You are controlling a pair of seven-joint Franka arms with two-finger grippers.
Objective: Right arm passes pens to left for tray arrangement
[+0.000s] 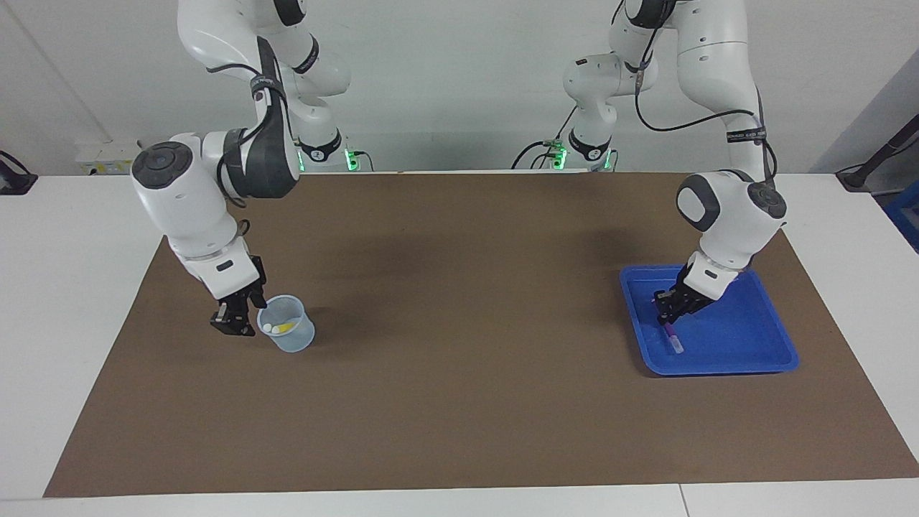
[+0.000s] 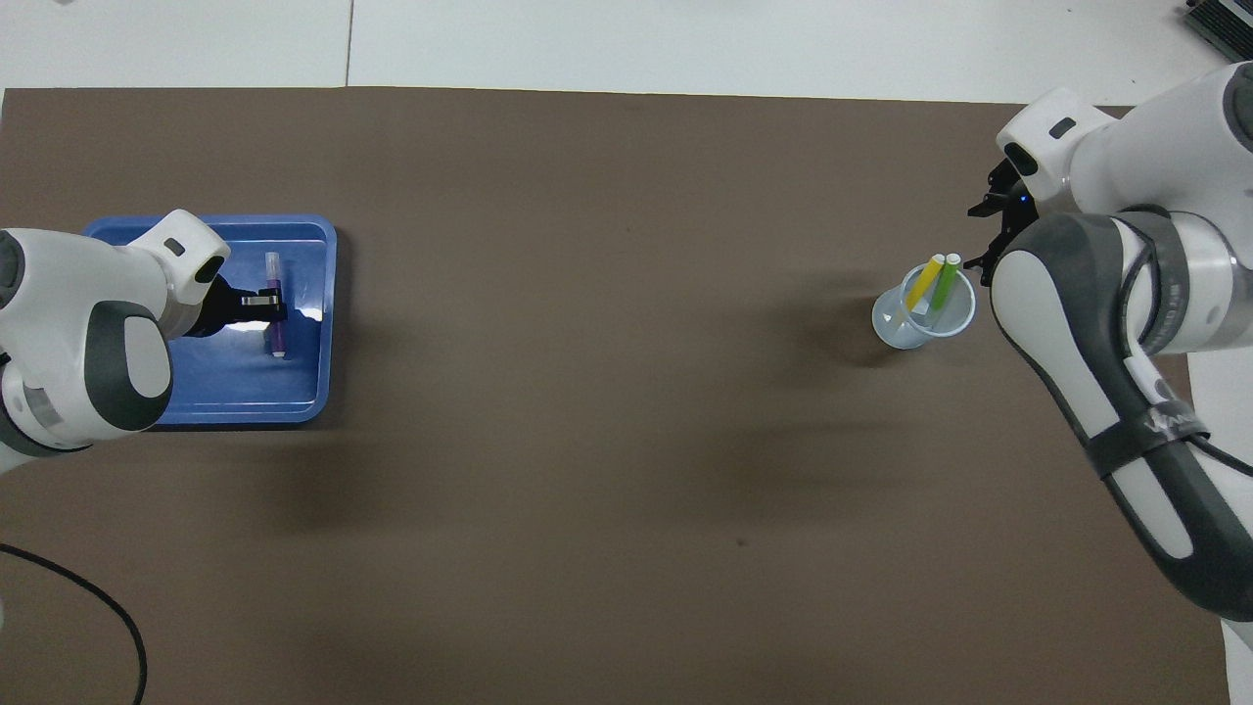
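Note:
The blue tray (image 1: 750,337) (image 2: 215,382) lies on the mat toward the left arm's end of the table. My left gripper (image 1: 671,307) (image 2: 266,302) is low over it, shut on the purple pen (image 1: 673,339) (image 2: 278,338). That pen slants down with its pale end at the tray floor. The yellow pen (image 2: 923,282) (image 1: 285,327) and the green pen (image 2: 945,281) stand in a small translucent cup (image 1: 288,336) (image 2: 910,328) toward the right arm's end. My right gripper (image 1: 235,324) (image 2: 987,235) hangs well above the cup's rim, off to its side, open and holding nothing.
A brown mat (image 1: 459,373) covers most of the white table. A black cable (image 2: 88,607) hangs in the air above the mat's corner nearest the robots at the left arm's end. Both elbows stand high over their ends of the table.

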